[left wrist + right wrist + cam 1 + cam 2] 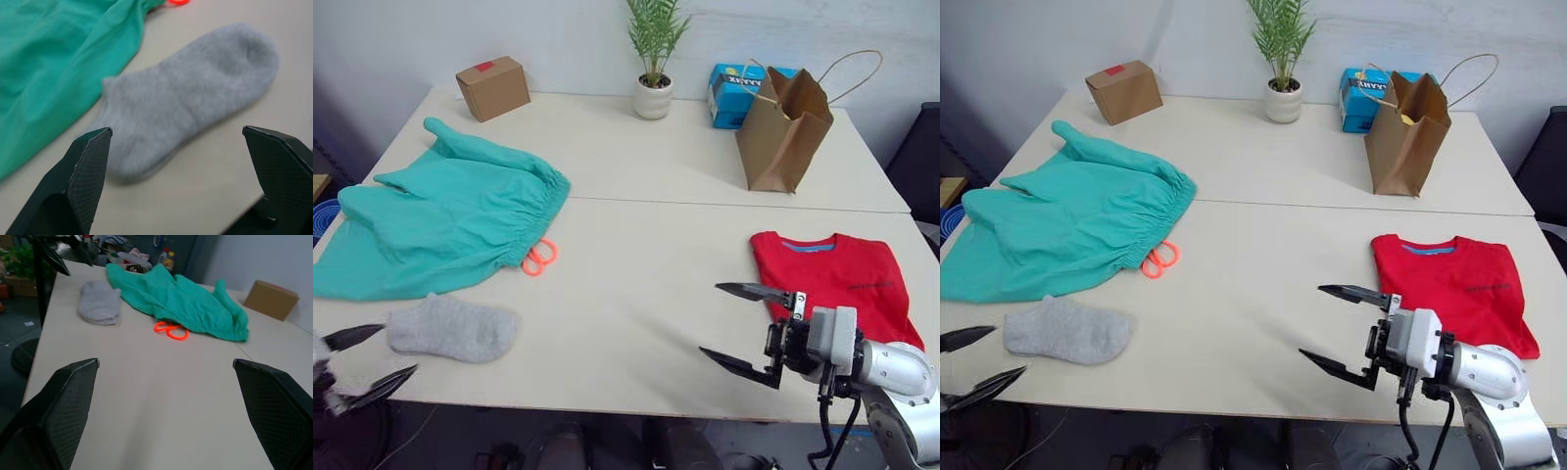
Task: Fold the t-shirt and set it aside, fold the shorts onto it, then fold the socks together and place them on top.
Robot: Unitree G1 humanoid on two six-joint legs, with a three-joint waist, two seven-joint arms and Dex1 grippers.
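The red t-shirt point(832, 279) lies folded at the right side of the table. The teal-green shorts point(440, 220) are spread out at the left, their orange drawstring lying at the waistband. A grey sock point(452, 328) rests near the front edge, just below the shorts. My left gripper point(367, 362) hovers open at the table's front-left corner, just left of the sock point(190, 107). My right gripper point(744, 328) is open and empty over bare table, left of the t-shirt.
Along the back of the table point(636, 294) stand a cardboard box point(492, 87), a potted plant point(653, 59), a blue box point(736, 93) and a brown paper bag point(786, 122). Bare tabletop stretches between shorts and t-shirt.
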